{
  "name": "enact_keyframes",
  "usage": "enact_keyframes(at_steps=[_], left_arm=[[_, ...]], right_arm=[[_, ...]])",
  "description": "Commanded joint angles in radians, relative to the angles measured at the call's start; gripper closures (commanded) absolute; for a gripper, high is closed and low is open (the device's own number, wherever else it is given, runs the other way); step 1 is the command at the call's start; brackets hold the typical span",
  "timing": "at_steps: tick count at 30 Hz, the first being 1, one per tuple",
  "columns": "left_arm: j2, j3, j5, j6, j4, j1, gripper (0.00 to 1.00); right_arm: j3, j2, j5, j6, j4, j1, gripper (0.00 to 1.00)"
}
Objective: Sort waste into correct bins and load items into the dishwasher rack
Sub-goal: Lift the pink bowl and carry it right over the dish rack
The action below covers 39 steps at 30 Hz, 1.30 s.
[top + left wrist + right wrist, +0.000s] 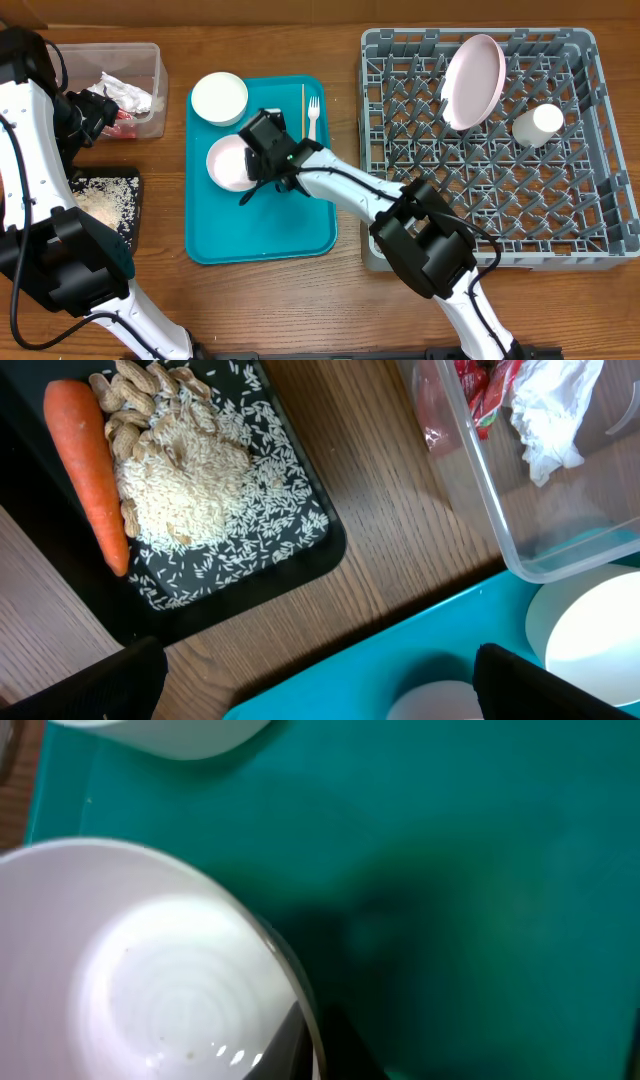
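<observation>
White right arm (345, 190) crosses teal tray (300, 235), claw (253, 178) pinching bowl (226, 160).

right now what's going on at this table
The right tool is shut on the rim of a white bowl on the teal tray, beside another bowl, a fork and a stick. The plate and cup sit in the rack. Carrot and scraps lie in the black tray, wrapper and napkin in the clear tub. The left tool hangs open near them.
</observation>
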Motion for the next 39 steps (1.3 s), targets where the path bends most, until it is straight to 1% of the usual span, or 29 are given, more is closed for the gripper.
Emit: enact_keyframes(at_steps=[1,8,17,22,25,31,36,39], left_arm=[[0.003,-0.002,-0.011,-0.01,0.0,-0.008,0.0],[0.003,-0.002,-0.011,-0.01,0.0,-0.008,0.0],[0.003,-0.002,-0.011,-0.01,0.0,-0.008,0.0],[0.003,-0.002,-0.011,-0.01,0.0,-0.008,0.0],[0.003,-0.002,-0.011,-0.01,0.0,-0.008,0.0],[0.003,-0.002,-0.011,-0.01,0.0,-0.008,0.0],[0.003,-0.002,-0.011,-0.01,0.0,-0.008,0.0],[0.003,-0.002,-0.011,-0.01,0.0,-0.008,0.0]], right_arm=[[0.04,0.0,0.031,-0.001,-0.044,-0.02,0.96],[0.085,-0.042,0.032,0.0,-0.134,-0.024,0.96],[0.086,-0.173,0.034,-0.005,-0.201,-0.03,0.96],[0.086,-0.272,0.096,-0.033,-0.271,-0.056,0.96],[0.086,-0.347,0.188,-0.066,-0.323,-0.08,0.96],[0.086,-0.464,0.55,-0.092,-0.423,-0.147,0.96],[0.084,-0.477,0.713,-0.189,-0.436,-0.254,0.96],[0.078,-0.465,0.79,-0.189,-0.43,-0.323,0.96]])
